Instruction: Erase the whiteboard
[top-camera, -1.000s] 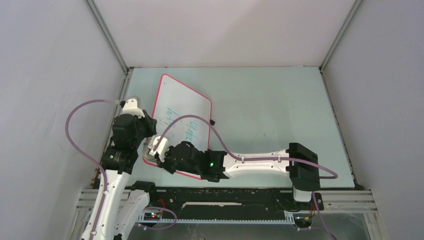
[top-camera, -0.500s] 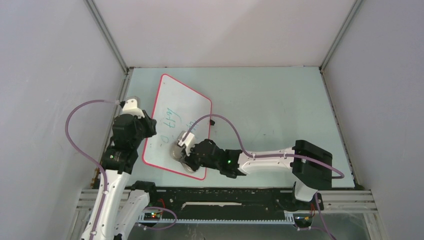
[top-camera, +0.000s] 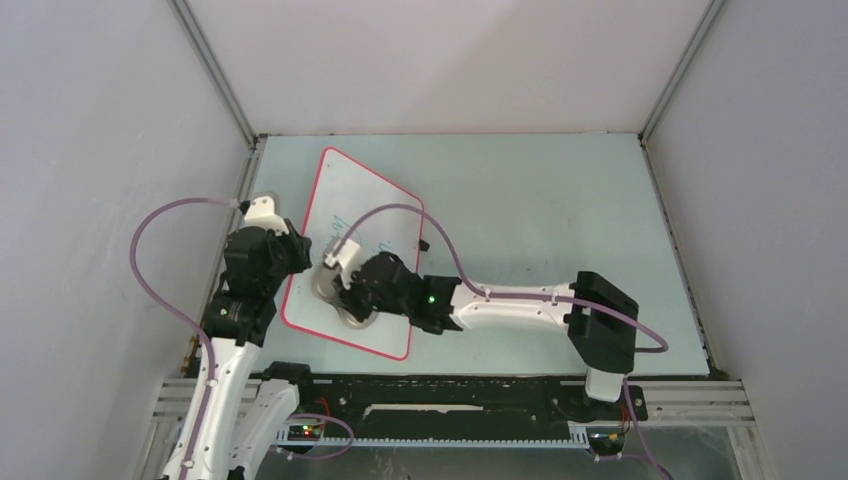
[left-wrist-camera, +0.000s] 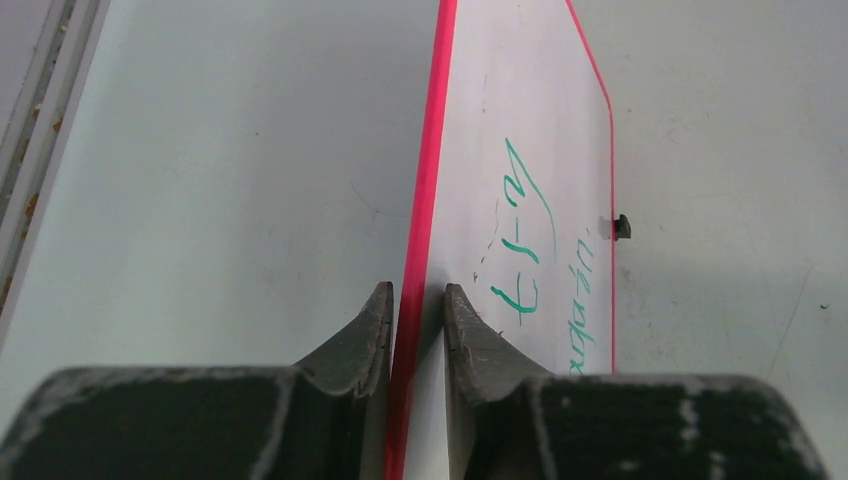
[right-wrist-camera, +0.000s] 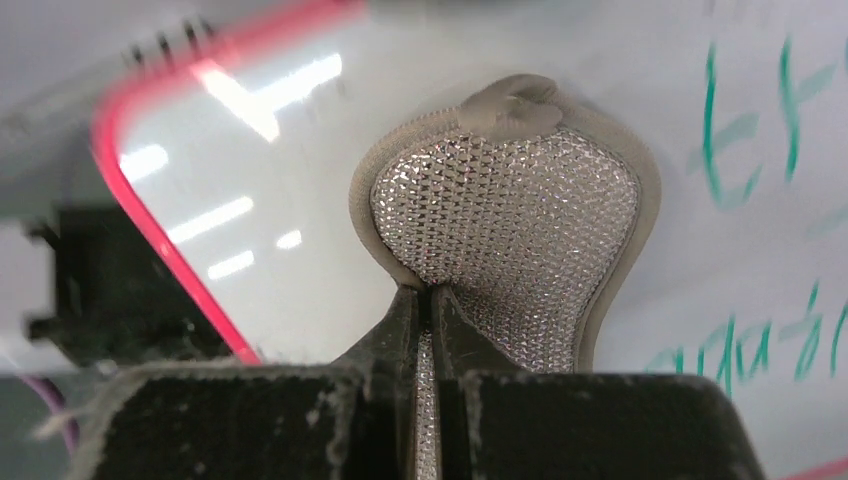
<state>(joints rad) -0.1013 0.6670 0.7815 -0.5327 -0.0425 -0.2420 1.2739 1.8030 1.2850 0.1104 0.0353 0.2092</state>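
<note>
Far left: pinching the red-pink rim of the whiteboard (top-camera: 365, 195) with the left gripper (left-wrist-camera: 418, 300), closed down almost fully, one finger on each face of the thin edge. Acting as an anchor, by the look of it. Holding that side well up off the bench (top-camera: 540, 200).

Board itself: held up at a slant over the left half of the bench, near corner toward the arm bases. Showing green handwriting (left-wrist-camera: 525, 250) down the middle and toward the right edge, close to a small black clip (left-wrist-camera: 621, 227).

Further right: gripping a grey knobbly cloth pad (right-wrist-camera: 510, 210) with the right gripper (right-wrist-camera: 428, 300), pressed tight together on a fold of the pad. Pressing the pad flat against the white surface near a rounded corner, with bare board to its left and green strokes just beside it on the right.

Step in hand, judging from this: wiping, part way through, with writing left to clear.

Next move probably calling for:
- sweeping the pad across the green strokes toward the clip side
- holding the pad down evenly
- staying firm on the rim, guarding against the board sliding under the wipe
</note>
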